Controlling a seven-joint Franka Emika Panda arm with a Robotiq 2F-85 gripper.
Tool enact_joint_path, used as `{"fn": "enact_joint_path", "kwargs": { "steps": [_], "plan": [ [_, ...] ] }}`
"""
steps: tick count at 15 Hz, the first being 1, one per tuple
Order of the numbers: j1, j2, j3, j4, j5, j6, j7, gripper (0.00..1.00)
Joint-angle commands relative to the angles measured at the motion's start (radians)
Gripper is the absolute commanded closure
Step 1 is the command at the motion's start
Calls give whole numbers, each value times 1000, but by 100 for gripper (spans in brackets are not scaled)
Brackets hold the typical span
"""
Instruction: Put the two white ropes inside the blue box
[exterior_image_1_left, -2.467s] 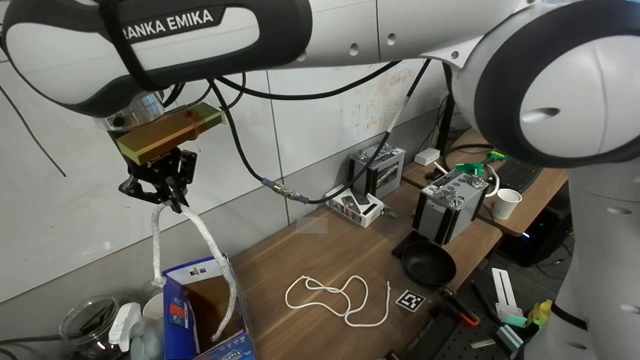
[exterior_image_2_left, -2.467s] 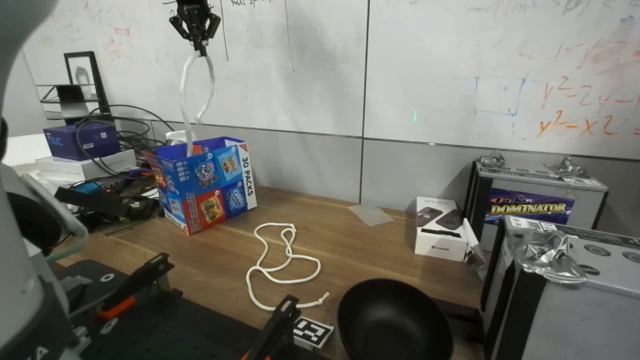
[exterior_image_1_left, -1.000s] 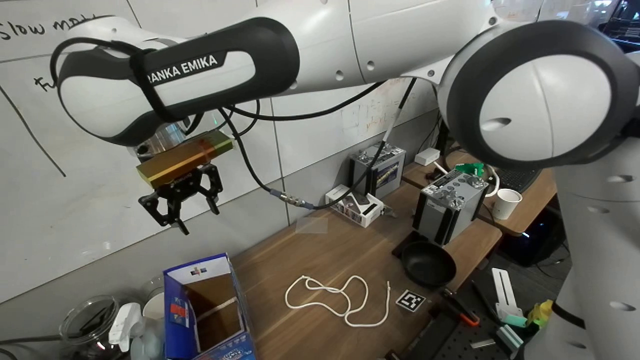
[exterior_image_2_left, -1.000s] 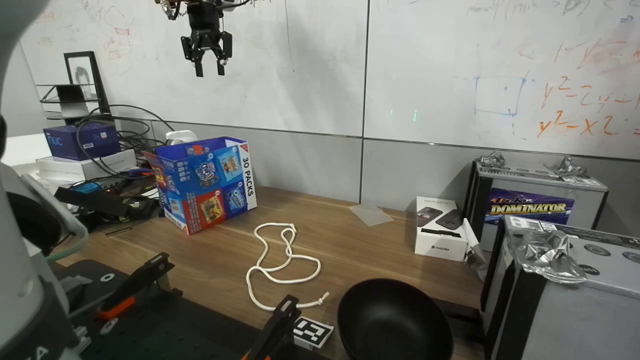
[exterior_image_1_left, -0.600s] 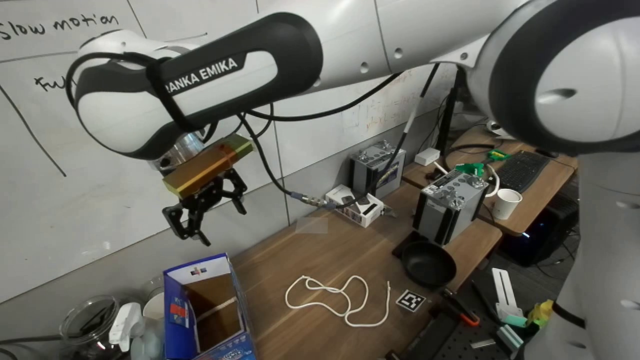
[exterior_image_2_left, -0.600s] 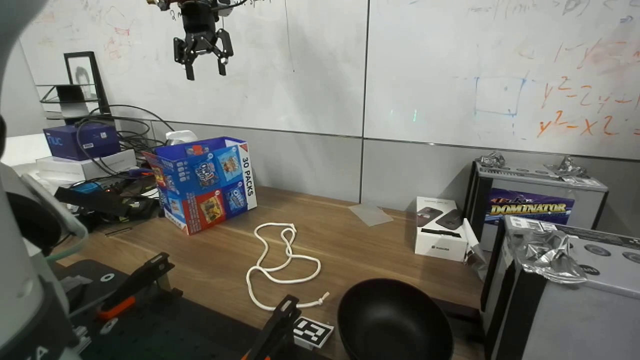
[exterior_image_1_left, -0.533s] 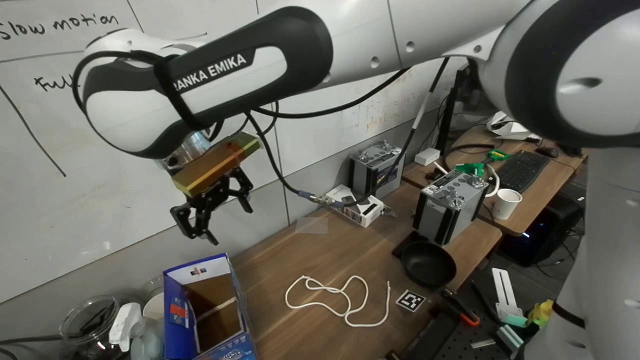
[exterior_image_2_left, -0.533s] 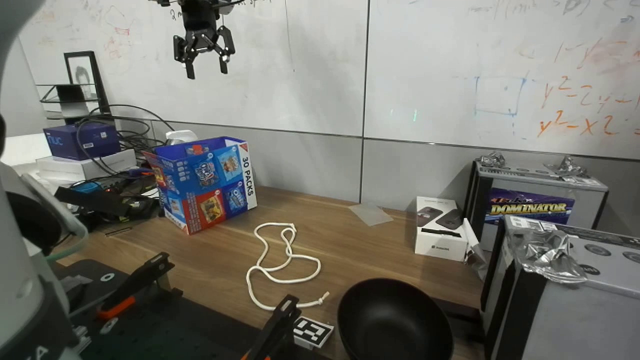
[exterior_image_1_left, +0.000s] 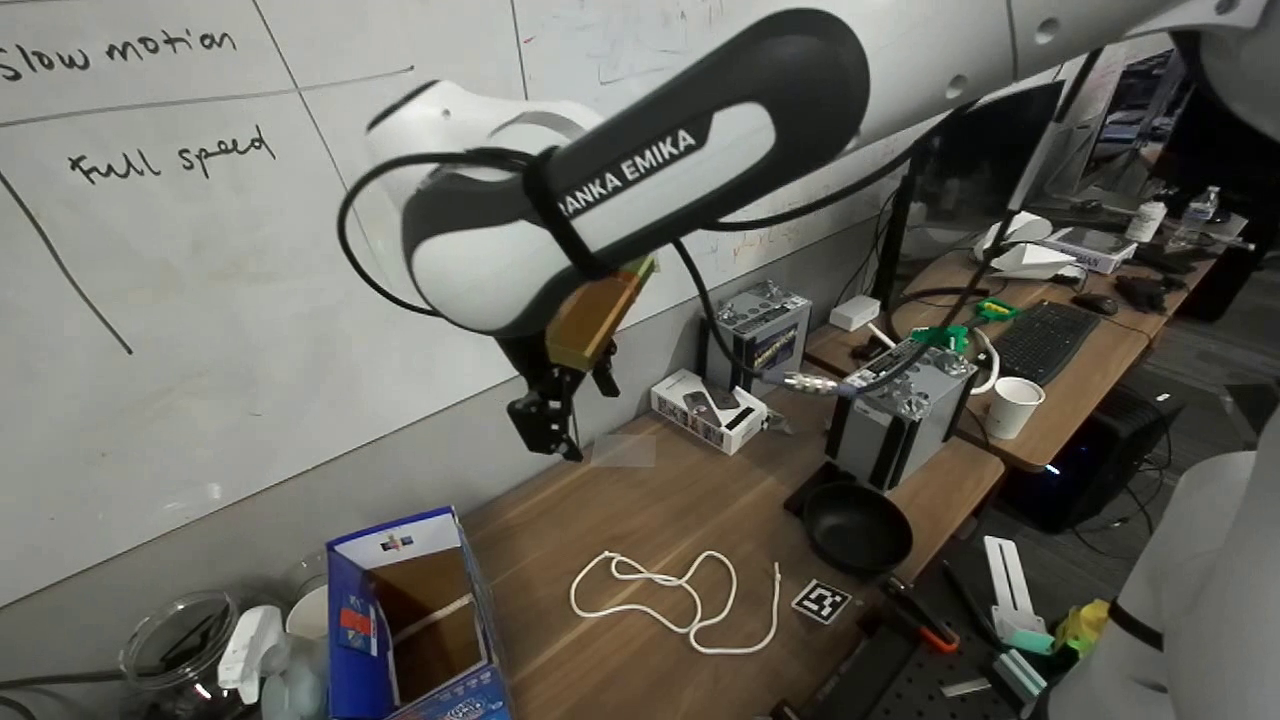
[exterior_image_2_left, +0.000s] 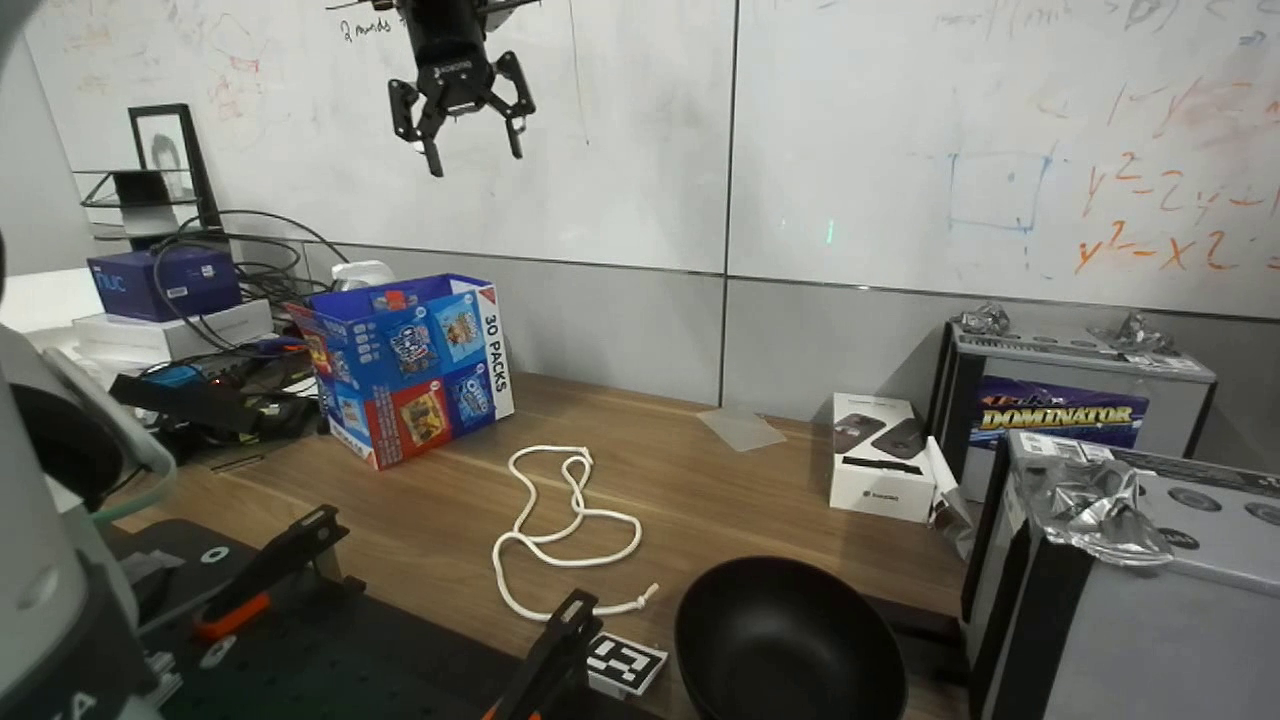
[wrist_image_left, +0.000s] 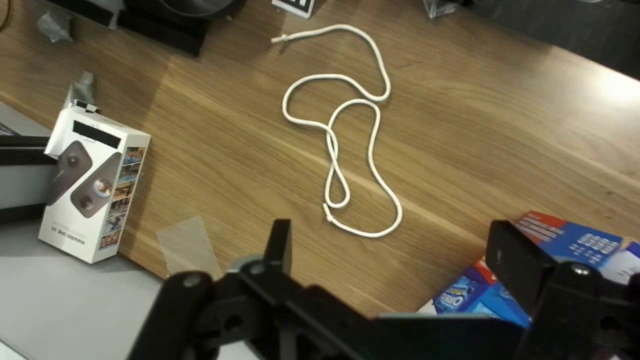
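The black two-finger gripper (exterior_image_2_left: 475, 164) hangs wide and empty, I suppose for taking the thin, looped white rope (wrist_image_left: 334, 157) which lies on the brown wooden table (exterior_image_2_left: 690, 490) near the open-topped blue cardboard box (exterior_image_2_left: 415, 372).

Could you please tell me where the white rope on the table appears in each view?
In an exterior view: the white rope lies below and slightly right of centre.
In an exterior view: the white rope lies below and slightly left of centre.
In the wrist view: the white rope lies mid-picture, reaching toward the top.
Shared landmark: the blue box, left of the white rope in both exterior views, lower right in the wrist view.
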Motion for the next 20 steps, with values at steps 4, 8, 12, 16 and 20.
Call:
{"fn": "enact_joint_path", "kwargs": {
  "steps": [4,8,12,16,20],
  "plan": [
    [-123,-46,-103,-345,-76,497,-106,0],
    [-191,27,-165,-478,-85,807,-165,0],
    [-218,131,-189,-530,-99,987,-263,0],
    [-235,224,-184,-536,-108,1049,-415,0],
    [-230,284,-186,-523,-164,1029,-510,0]
  ]
}}
